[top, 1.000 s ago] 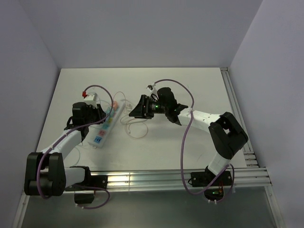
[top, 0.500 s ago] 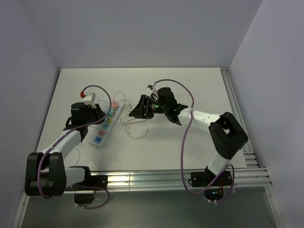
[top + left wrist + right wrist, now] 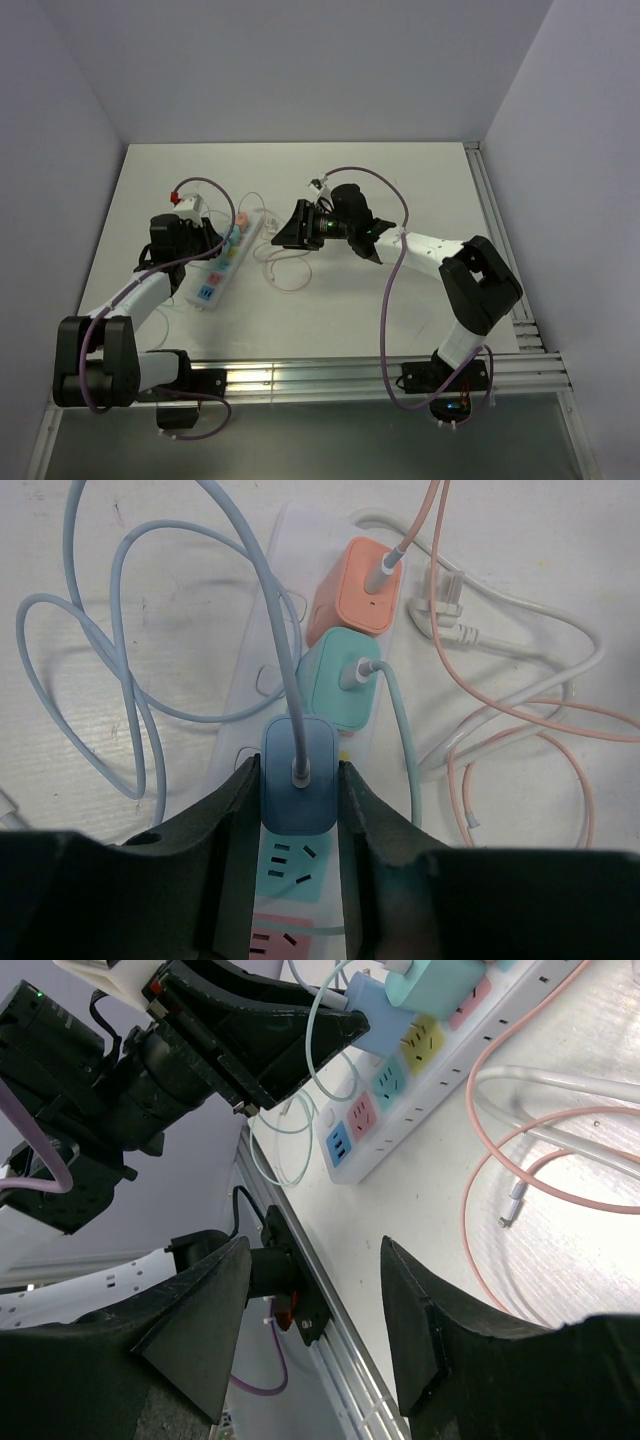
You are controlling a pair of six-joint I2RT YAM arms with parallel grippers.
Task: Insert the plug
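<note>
A white power strip (image 3: 225,264) with coloured sockets lies left of centre; it also shows in the left wrist view (image 3: 262,685) and the right wrist view (image 3: 480,1035). An orange plug (image 3: 353,588) and a teal plug (image 3: 337,684) sit in it. My left gripper (image 3: 298,785) is shut on a blue plug (image 3: 298,790) with a light blue cable, held on the strip next to the teal plug, above a teal socket (image 3: 288,864). In the top view the left gripper (image 3: 207,242) is over the strip. My right gripper (image 3: 287,232) is open and empty, raised to the strip's right.
A pink cable (image 3: 520,720) and a white cable (image 3: 540,650) lie looped on the table right of the strip. A light blue cable (image 3: 120,690) loops on its left. A metal rail (image 3: 380,375) runs along the near table edge.
The left wrist has hardly moved over the strip. The right arm has not moved.
</note>
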